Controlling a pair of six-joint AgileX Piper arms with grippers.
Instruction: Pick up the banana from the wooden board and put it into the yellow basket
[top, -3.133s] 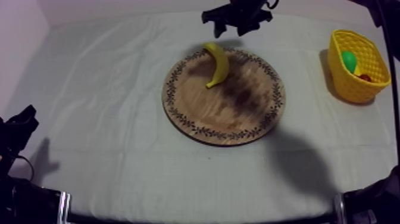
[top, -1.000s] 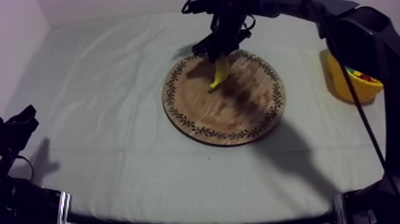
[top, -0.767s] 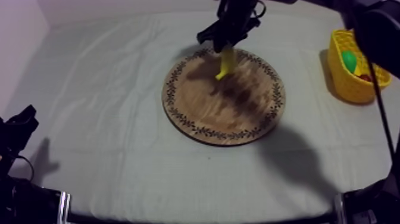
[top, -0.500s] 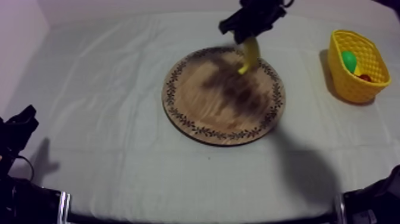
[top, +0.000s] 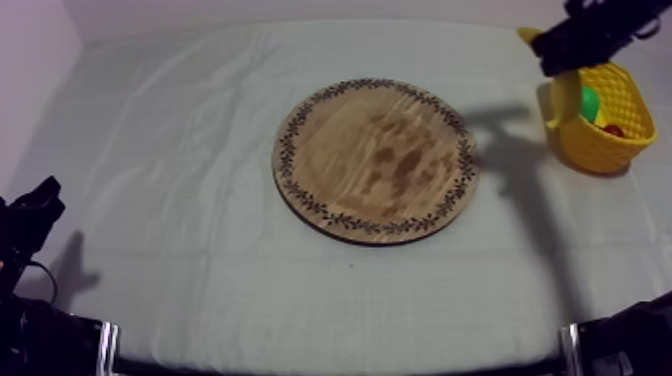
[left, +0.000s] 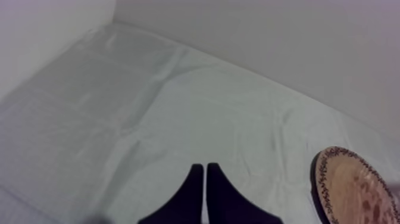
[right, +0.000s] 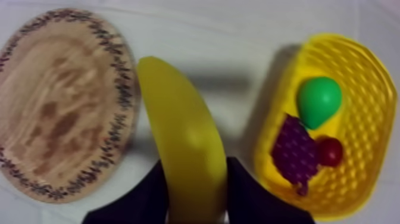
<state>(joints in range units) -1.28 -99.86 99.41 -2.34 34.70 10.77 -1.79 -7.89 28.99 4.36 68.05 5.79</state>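
Note:
My right gripper (top: 563, 60) is shut on the yellow banana (top: 561, 102), which hangs in the air just left of the yellow basket (top: 601, 152) at the far right of the table. In the right wrist view the banana (right: 186, 138) sits between the two black fingers (right: 151, 192), above the cloth between the round wooden board (right: 53, 101) and the basket (right: 381, 89). The board (top: 375, 160) at mid-table has nothing on it. My left gripper (left: 206, 179) is shut on nothing, low at the left side (top: 35, 205).
Inside the basket lie a green pear (right: 318, 100), a purple bunch of grapes (right: 294, 152) and a small red fruit (right: 329, 151). The pear (top: 588, 102) shows beside the hanging banana. The board's edge (left: 357, 190) lies far off to the left gripper's side.
My right gripper closed on the banana, lifted it off the board and carried it right, to the basket's left rim. The left arm has not moved.

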